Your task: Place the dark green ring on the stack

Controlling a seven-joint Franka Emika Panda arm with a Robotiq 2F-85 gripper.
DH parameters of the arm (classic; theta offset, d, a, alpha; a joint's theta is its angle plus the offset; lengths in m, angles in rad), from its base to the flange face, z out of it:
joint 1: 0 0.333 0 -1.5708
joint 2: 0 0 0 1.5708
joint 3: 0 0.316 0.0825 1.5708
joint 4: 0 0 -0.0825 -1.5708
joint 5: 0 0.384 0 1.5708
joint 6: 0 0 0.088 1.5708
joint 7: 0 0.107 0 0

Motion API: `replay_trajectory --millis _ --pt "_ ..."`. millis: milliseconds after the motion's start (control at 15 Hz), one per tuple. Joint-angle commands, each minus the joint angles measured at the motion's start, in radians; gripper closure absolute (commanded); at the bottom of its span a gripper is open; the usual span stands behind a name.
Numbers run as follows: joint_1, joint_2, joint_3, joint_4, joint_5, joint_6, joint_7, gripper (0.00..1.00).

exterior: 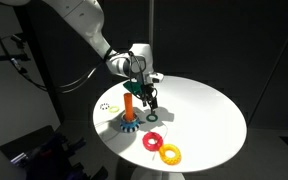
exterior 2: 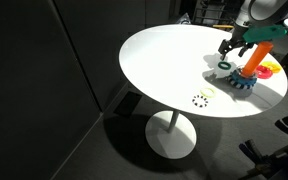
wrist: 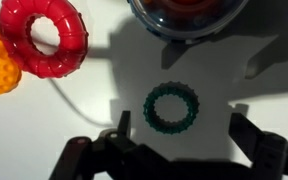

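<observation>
Gripper point(wrist: 181, 138) hovers, fingers point(wrist: 252, 150) spread and empty, dark green ring point(wrist: 171, 107) between them; centre, then descend and close across its rim.

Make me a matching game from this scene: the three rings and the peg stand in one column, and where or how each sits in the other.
Things:
1. dark green ring
2. red ring
3. yellow ring
4. stack

Places or states:
A. upright on a blue toothed base
B. nearest the edge of the table
C. flat, under the open jaws
D. thick and glossy, beside the yellow one

Pairs: 1-C, 2-D, 3-B, 4-A.
</observation>
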Motion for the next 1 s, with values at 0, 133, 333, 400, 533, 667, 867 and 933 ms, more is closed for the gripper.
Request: replay_trajectory --millis 0,133,333,400,533,667,867,933 --pt "0.015 0.042 -0.021 0.043 -0.011 0.004 0.023 0.00" --pt "0.017 0.054 -0.024 0.050 -0.009 0.003 0.020 0.00" --pt "0.015 0.061 -0.022 0.066 0.000 -0.005 0.015 0.00" --pt "0.016 0.062 -0.022 0.071 0.001 -0.007 0.016 0.00" --pt "0.018 0.069 -0.025 0.082 -0.001 -0.006 0.021 0.00" --pt "0.020 0.076 -0.028 0.090 -0.004 0.000 0.026 0.00" --pt "0.024 0.094 -0.033 0.106 -0.006 -0.001 0.033 0.00" --pt "0.025 0.100 -0.035 0.110 -0.006 -0.001 0.034 0.00"
